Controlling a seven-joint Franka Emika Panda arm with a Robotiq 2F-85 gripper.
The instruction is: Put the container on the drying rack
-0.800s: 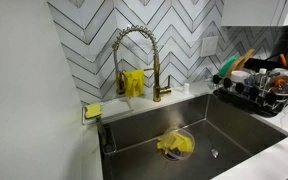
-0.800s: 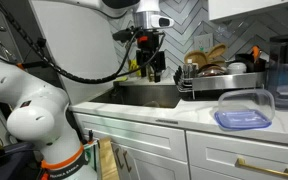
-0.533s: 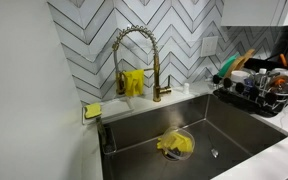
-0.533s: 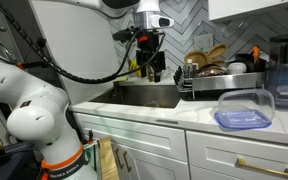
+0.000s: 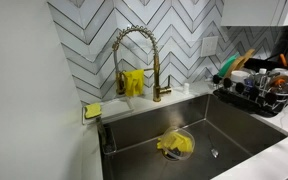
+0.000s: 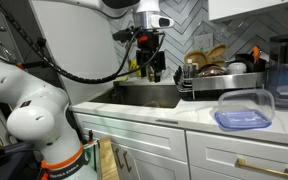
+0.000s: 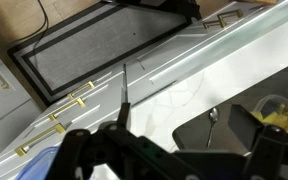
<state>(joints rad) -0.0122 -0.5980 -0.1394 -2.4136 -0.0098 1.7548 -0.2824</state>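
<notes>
The container (image 6: 244, 108) is a clear plastic box with a blue lid, standing on the white counter in front of the drying rack; a blue edge low in the wrist view (image 7: 42, 160) may be its lid. The black drying rack (image 6: 220, 80) stands beside the sink, full of dishes, and also shows in an exterior view (image 5: 256, 96). My gripper (image 6: 151, 66) hangs above the sink, left of the rack and apart from the container. In the wrist view the gripper (image 7: 166, 142) is open and empty, its fingers spread over the counter edge and sink.
A gold faucet (image 5: 134, 58) arches over the steel sink (image 5: 239, 130). A yellow cloth (image 5: 174, 145) lies at the drain. A spoon (image 7: 212, 124) lies in the sink. A yellow sponge (image 5: 92, 111) sits on the sink's corner. A cabinet with gold handles (image 6: 254, 165) is below.
</notes>
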